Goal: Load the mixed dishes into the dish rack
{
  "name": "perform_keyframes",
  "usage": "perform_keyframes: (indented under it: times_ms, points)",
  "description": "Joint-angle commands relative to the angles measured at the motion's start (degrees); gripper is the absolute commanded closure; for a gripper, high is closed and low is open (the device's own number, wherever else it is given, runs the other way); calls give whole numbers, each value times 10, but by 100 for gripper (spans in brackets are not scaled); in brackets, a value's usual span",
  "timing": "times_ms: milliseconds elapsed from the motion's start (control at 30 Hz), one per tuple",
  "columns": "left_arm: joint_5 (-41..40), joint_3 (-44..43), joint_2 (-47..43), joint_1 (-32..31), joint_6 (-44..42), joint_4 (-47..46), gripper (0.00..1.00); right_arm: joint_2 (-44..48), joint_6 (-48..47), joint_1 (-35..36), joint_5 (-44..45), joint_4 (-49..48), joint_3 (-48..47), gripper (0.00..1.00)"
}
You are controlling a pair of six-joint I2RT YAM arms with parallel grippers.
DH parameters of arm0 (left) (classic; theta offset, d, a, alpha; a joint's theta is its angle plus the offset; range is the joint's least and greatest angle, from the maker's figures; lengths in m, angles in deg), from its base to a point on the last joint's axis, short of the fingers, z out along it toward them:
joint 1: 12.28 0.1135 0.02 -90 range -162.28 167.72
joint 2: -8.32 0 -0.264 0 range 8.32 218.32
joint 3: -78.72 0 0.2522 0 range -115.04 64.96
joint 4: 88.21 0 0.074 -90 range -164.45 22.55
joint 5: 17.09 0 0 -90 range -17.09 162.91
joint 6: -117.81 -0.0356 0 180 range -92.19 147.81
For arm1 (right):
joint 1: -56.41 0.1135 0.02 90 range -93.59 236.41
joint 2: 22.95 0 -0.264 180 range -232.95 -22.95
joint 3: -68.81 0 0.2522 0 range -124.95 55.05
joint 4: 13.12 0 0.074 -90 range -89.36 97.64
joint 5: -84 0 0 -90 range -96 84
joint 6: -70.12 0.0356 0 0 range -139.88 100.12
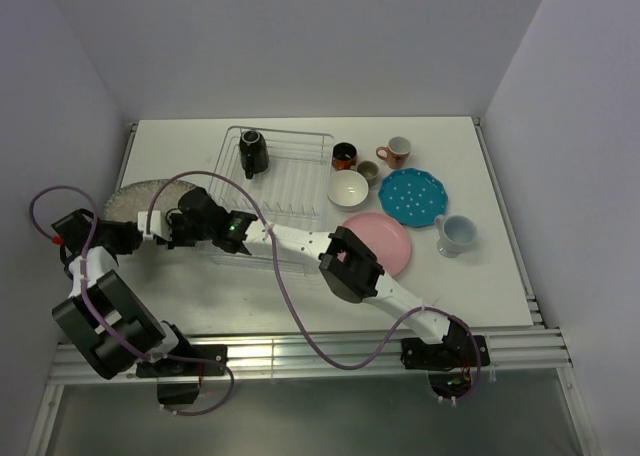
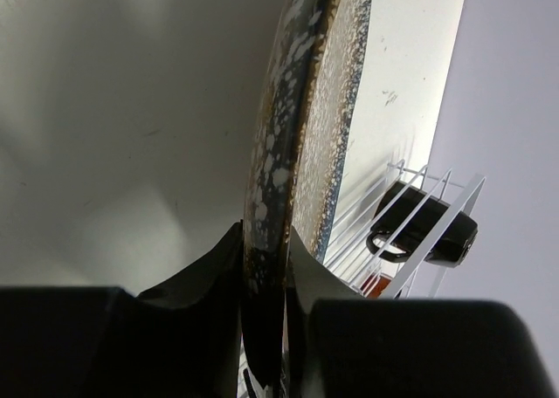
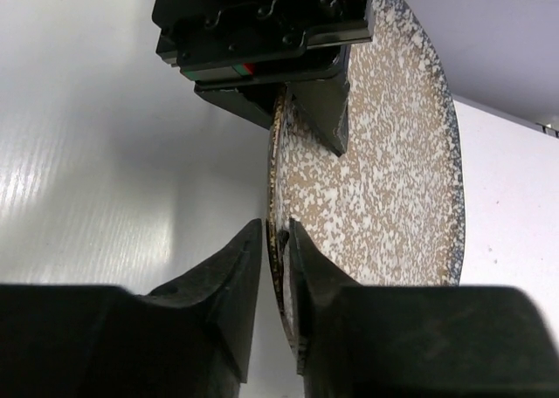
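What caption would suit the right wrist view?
Left fingers and right fingers pinch the grey speckled plate by its rim.

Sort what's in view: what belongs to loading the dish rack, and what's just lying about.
Job: dish rack, black mug in it, grey speckled plate, white bowl, pink plate, teal dotted plate, pale blue mug, pink mug, dark-red mug, grey-beige mug.
Not the job: table, purple cable.

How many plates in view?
3. Grey speckled plate left of the wire dish rack; pink plate right of it; teal dotted plate beyond the pink one. Others may be hidden.
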Motion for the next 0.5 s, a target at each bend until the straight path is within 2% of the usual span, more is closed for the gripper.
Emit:
perform_keyframes:
  times_ms: [0,100,133,200,233,333,467]
  points:
    - [5,-21,-22,0,-14,-29,100,16,3,4,6,-8,18,72]
    - [-2,-27,-37,2,-16,-29,100,23,12,4,16,-15,25,55]
    - [-10,-30,-43,3,-16,-30,100,27,17,3,17,-18,29,44]
    - [-17,-35,-57,3,-13,-35,100,38,22,4,18,-19,32,32]
    - [-18,-35,-62,4,-8,-38,100,42,27,4,16,-17,32,21]
    - [-18,-42,-73,4,-2,-50,100,65,38,4,7,-12,39,10]
    - [-23,-61,-80,4,-6,-44,100,100,49,3,-7,0,39,1]
